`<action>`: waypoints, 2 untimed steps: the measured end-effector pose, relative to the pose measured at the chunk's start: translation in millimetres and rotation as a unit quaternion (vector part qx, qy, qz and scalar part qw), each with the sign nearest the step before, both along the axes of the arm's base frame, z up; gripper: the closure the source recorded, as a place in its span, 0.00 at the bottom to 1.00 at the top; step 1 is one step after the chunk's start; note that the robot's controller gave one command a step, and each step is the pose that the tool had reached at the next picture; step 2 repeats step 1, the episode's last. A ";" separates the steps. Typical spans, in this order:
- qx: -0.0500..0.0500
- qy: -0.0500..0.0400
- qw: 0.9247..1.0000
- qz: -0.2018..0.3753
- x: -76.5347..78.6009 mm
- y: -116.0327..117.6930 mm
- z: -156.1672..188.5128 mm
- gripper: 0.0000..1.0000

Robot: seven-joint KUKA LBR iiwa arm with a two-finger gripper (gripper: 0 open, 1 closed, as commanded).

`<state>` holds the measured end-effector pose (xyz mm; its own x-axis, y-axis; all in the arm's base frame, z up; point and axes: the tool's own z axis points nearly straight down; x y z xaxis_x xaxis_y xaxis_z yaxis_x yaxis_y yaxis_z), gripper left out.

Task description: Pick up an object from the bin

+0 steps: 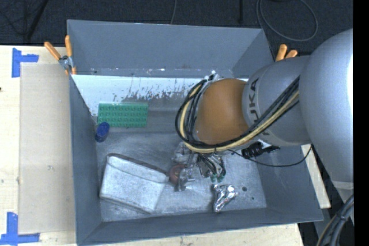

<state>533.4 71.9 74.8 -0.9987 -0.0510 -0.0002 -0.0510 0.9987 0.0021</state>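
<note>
Gripper [183,174] low over bin [83,181] floor, front-centre. Small red-brown obj [174,171] right at its tip, touching right edge of white pad [130,184]. Silver crumpled bit [222,197] near. Spread or closed: can't tell.

My bin [155,89]: grey sheet metal, matt. Its back wall is scratched and scuffed in streaks, and its floor is dull and speckled.

Green studded building plate [122,114]: plastic, with a slight sheen.

Small blue cylinder [102,132]: smooth plastic.

Folded white pad [131,184]: soft and cloth-like, with a rough, grainy nap. Matt.

Crumpled silvery piece [223,197]: shiny. It may be metal or foil; I cannot tell which.

My wrist cover [219,109]: orange-brown, smooth, semi-gloss.

My arm shell [331,89]: pale grey, smooth, satin finish.

My cables [193,106]: smooth black and yellow sheathing.

My tool [184,176]: bare metal parts, dull.

Small reddish-brown item [174,171] beside the tool: material undetermined.
</note>
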 end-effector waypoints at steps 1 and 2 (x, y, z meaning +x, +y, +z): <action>-0.001 -0.003 0.991 0.131 1.7 -13.4 132.3 1.00; -0.001 -0.003 0.991 0.131 1.7 -13.4 132.3 1.00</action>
